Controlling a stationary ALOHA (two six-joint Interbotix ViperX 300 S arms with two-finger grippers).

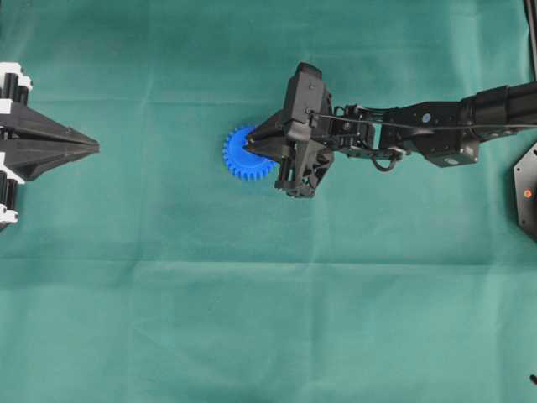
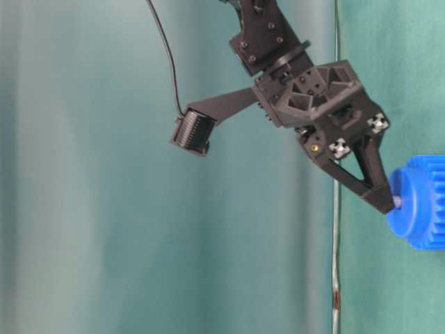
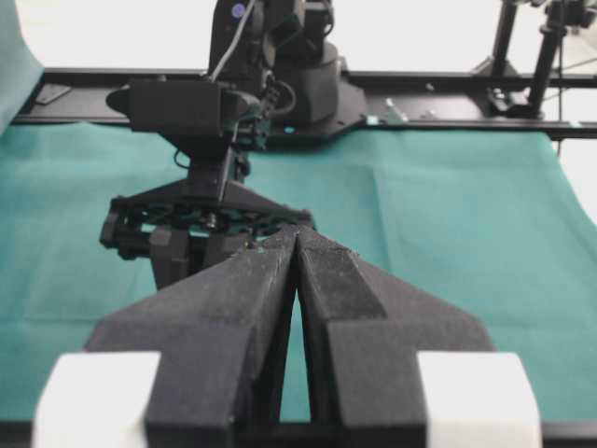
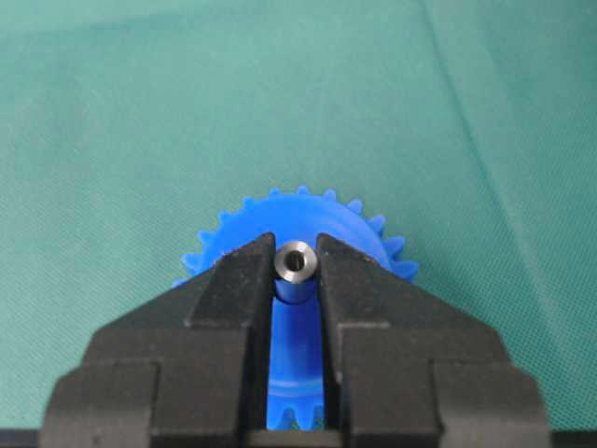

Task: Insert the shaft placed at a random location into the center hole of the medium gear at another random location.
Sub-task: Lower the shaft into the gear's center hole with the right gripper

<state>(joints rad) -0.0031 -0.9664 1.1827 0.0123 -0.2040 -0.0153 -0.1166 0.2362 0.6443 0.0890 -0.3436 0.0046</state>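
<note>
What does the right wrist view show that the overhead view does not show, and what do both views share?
Only the right wrist view shows the shaft, a small silvery pin clamped between the fingertips of the right gripper, directly over the medium gear. Only the overhead view shows the left gripper, shut and far to the left, and the whole right arm reaching in. Both show the blue gear lying on the green cloth with the right gripper above it.
</note>
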